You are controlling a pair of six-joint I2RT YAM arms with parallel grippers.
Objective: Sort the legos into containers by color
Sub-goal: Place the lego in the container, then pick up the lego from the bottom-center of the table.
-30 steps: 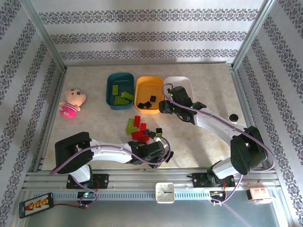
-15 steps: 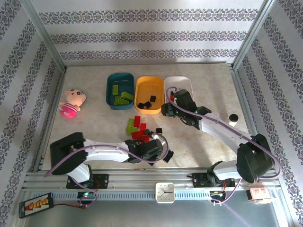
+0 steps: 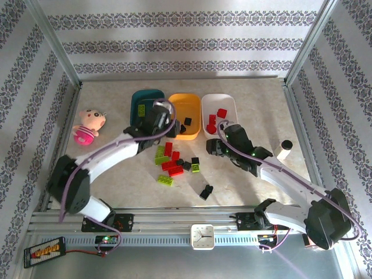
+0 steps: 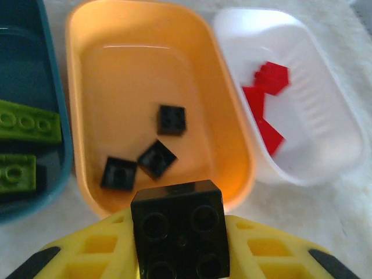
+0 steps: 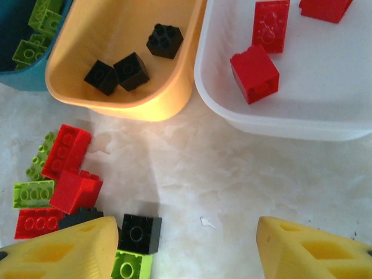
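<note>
From above, the left pincer point(image 3: 158, 121) hangs at the near rims of the teal tub point(image 3: 138, 100) and the orange tub point(image 3: 187, 103); how its jaws stand I cannot tell from here. The right pincer point(image 3: 214, 149) is over the desk point(image 3: 261, 116), just in front of the white tub point(image 3: 228, 103). Loose bricks point(image 3: 171, 164) in green, red and black lie scattered between the arms. A pink plush doll point(image 3: 88, 124) lies far left and a white cylinder point(image 3: 283, 149) stands to the right. The clock point(image 3: 203, 236) on the front rail is too small to read.

The left wrist view shows what the top view hides. The left pincer point(image 4: 180, 253) is clamped on a black brick point(image 4: 177, 215), just short of the orange tub point(image 4: 87, 35), which holds three black pieces. Red pieces lie in the white tub point(image 4: 325, 75).

In the right wrist view the right pincer point(image 5: 189, 250) stands apart with nothing between its fingers, above bare desk.
</note>
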